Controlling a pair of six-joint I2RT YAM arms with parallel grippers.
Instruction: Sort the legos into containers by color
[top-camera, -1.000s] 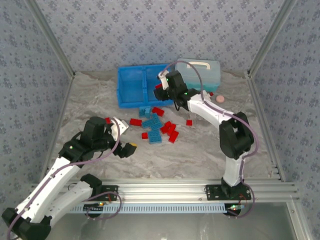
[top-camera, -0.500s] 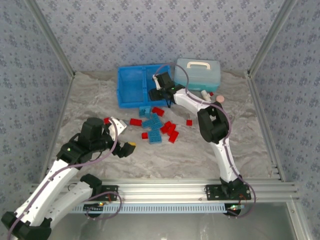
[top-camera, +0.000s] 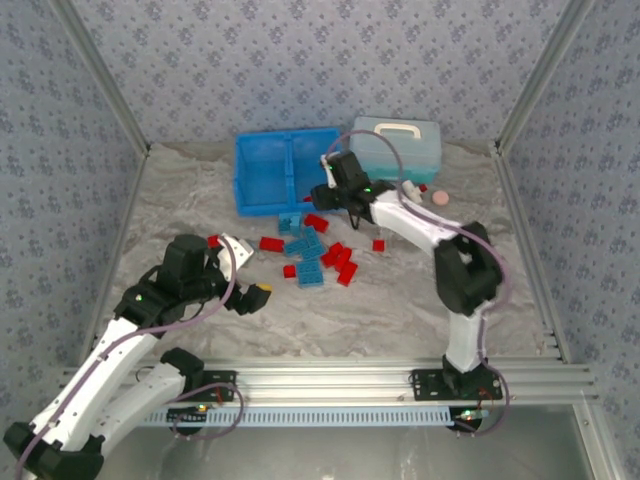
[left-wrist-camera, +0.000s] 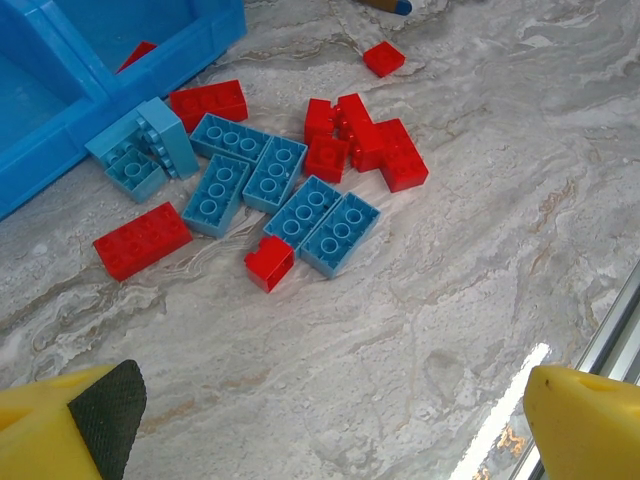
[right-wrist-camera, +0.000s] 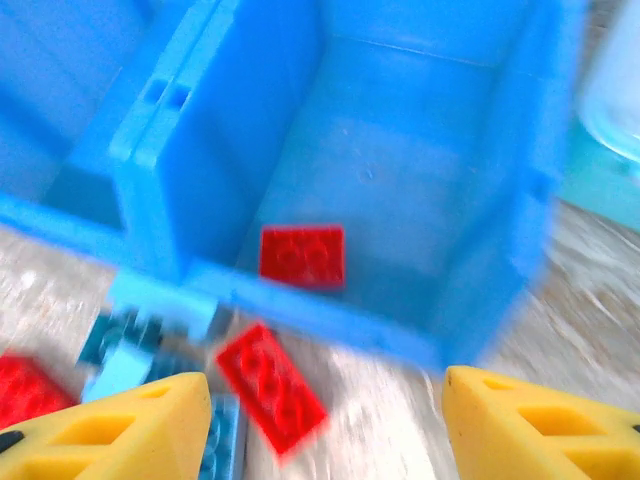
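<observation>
One red lego (right-wrist-camera: 302, 256) sits in the tray's (right-wrist-camera: 160, 130) right compartment; right gripper (right-wrist-camera: 322, 382) and left gripper (left-wrist-camera: 325, 385) both gape empty, so picking another red off the tabletop (left-wrist-camera: 450, 260) looks next

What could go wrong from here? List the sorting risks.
1. The pile mixes red and light blue legos that touch each other; closing on one may drag or pinch a wrong-coloured neighbour.
2. One red lego lies close beside the front wall of the tray, near the open right gripper; fingers reaching for it may knock the tray.
</observation>
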